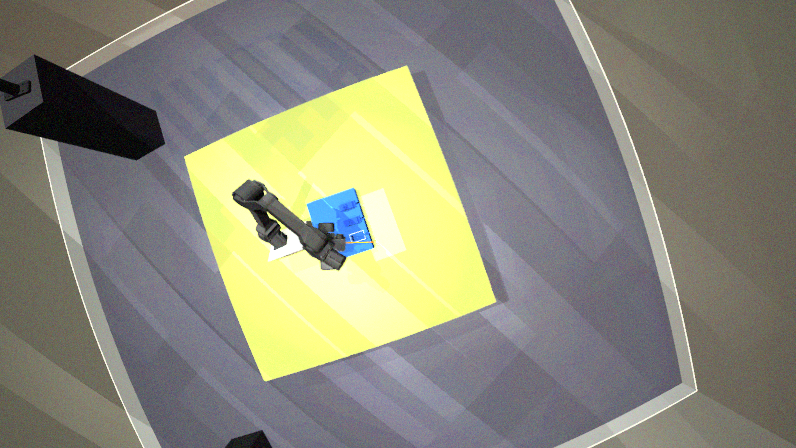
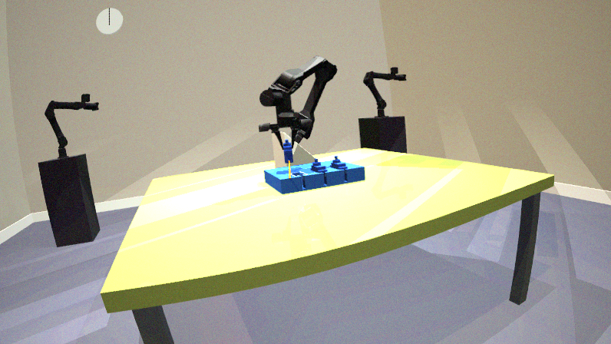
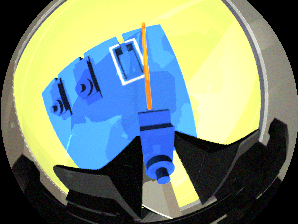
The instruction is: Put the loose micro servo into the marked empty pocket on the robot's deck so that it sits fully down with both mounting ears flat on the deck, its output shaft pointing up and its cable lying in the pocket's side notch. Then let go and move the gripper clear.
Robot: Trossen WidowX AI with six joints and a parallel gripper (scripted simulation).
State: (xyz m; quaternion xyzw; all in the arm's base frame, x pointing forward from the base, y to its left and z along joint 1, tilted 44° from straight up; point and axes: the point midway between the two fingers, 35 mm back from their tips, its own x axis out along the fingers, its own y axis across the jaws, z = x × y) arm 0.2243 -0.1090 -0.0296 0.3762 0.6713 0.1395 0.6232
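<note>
Gripping the blue servo (image 3: 157, 141) between its dark fingers, the hand (image 2: 288, 137) hangs above the blue deck (image 2: 341, 174) on the yellow counter (image 2: 384, 222). An orange cable (image 3: 147, 70) trails from the lifted servo toward the white-outlined pocket (image 3: 127, 62), beside two seated servos (image 3: 85, 87).
</note>
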